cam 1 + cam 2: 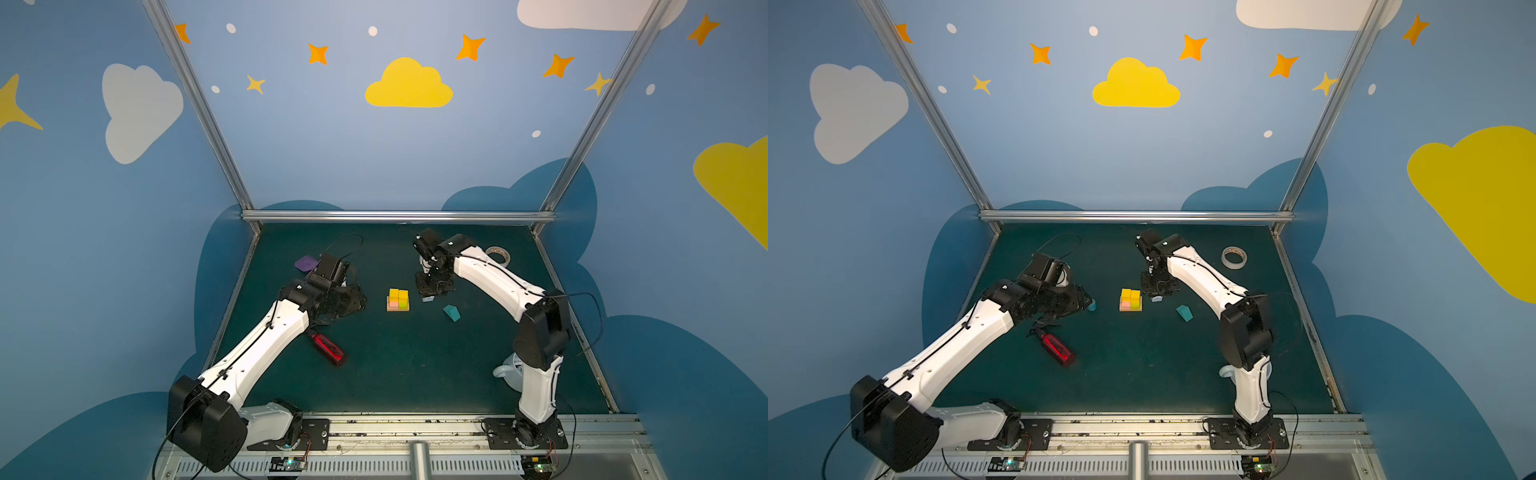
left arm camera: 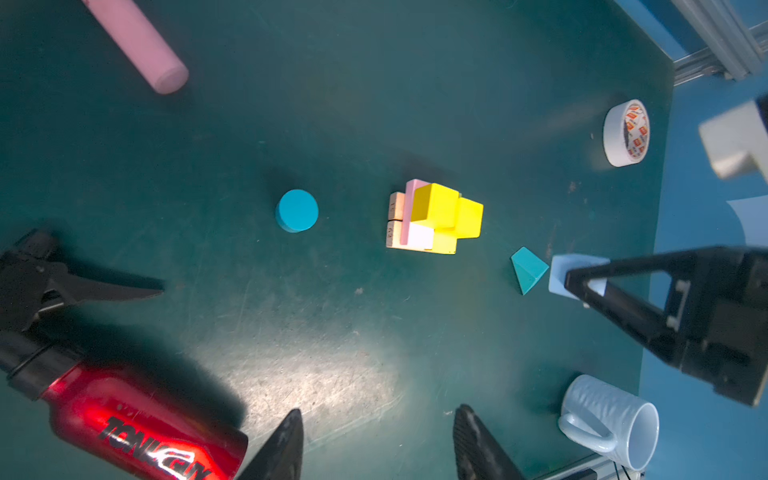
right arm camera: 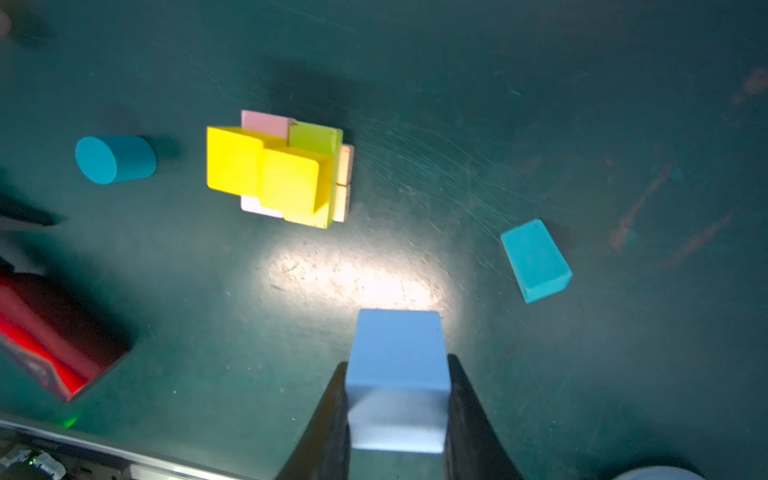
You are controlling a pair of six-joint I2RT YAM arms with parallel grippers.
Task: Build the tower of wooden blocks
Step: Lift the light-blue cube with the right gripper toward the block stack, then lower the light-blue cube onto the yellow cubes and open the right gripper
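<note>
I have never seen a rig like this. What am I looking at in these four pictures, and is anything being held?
Two white robot arms stand at a green table, each ending in a two-fingered tool. Two pictures look down on the whole scene from above. The other two come from cameras on the arms' wrists.

In the middle stands a started stack: tan bars, pink and lime slabs, and two yellow cubes on top. A teal cylinder and a teal house-shape lie loose nearby. Also on the table are a red bottle, a tape roll, a mug and a purple spatula.

The right tool is closed on a pale-blue cube. The left tool is open and empty.
</note>
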